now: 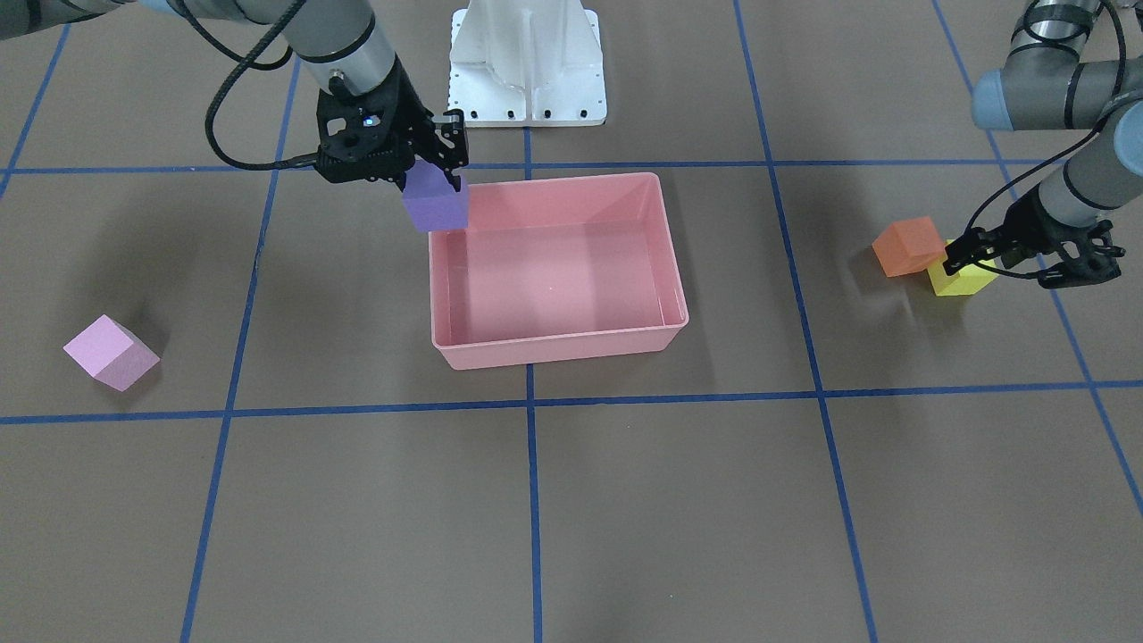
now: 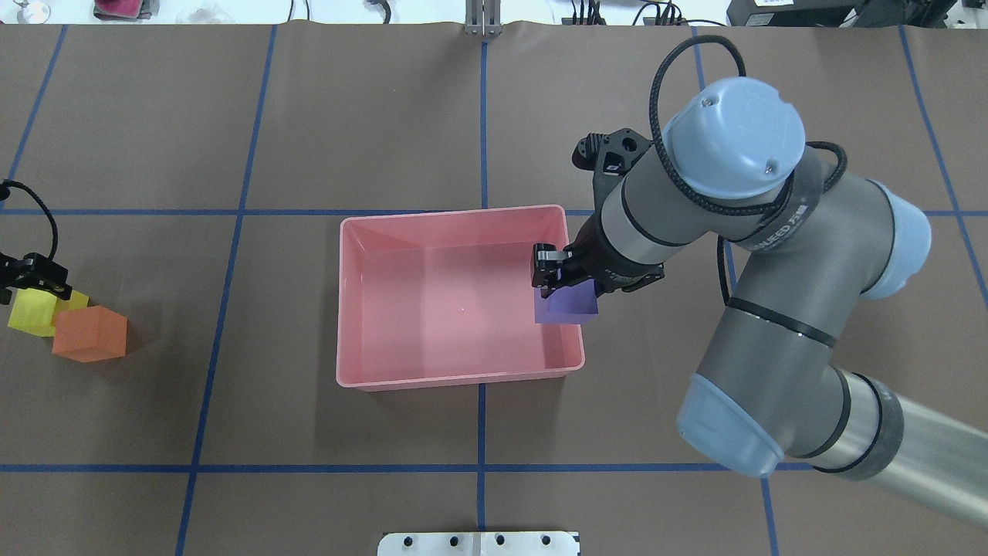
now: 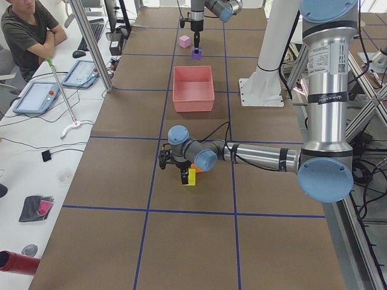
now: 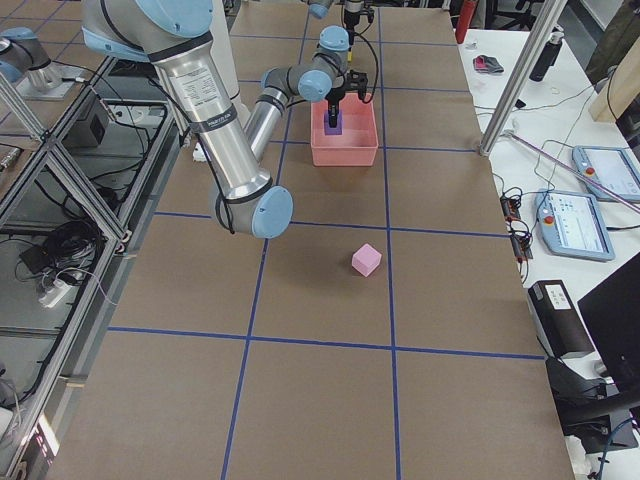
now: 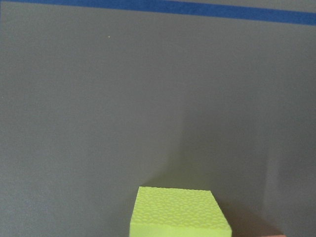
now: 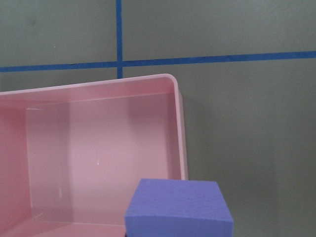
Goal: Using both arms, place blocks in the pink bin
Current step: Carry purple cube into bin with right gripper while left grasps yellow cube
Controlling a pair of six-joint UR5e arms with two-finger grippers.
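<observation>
My right gripper (image 1: 438, 183) is shut on the purple block (image 1: 435, 204) and holds it in the air over the near right corner of the pink bin (image 1: 554, 344); the overhead view shows the block (image 2: 566, 303) above the bin's wall (image 2: 455, 378). The bin holds no blocks. My left gripper (image 1: 964, 253) is down at the yellow block (image 1: 963, 279), which sits on the table touching the orange block (image 1: 908, 246). The left wrist view shows the yellow block (image 5: 177, 212) close below; I cannot tell if the jaws press it. The light pink block (image 1: 112, 353) lies alone far from both grippers.
The white base pedestal (image 1: 527, 62) stands behind the bin. Blue tape lines cross the brown table. A person (image 3: 27, 30) sits at a side bench with tablets, beyond the table's far edge.
</observation>
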